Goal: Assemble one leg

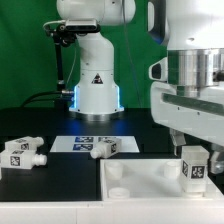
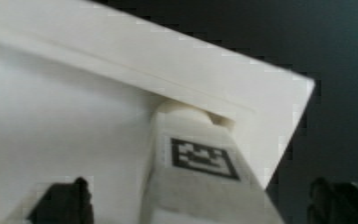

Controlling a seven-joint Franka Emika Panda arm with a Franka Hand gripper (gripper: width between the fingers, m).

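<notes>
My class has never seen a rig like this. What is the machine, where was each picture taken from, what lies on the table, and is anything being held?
The machine is a white robot arm that ends in a gripper, a clamp with two fingers. One picture comes from a camera standing off the arm that sees the whole scene. The other comes from a camera on the wrist and looks past the two dark fingertips. On the black table lie a large white panel, three loose legs on their sides, and a flat marker board carrying tags. A fourth leg stands upright on the panel, toward the exterior view's right. The fingertips stand apart on either side of it with gaps showing, so the gripper is open and nothing is held.
</notes>
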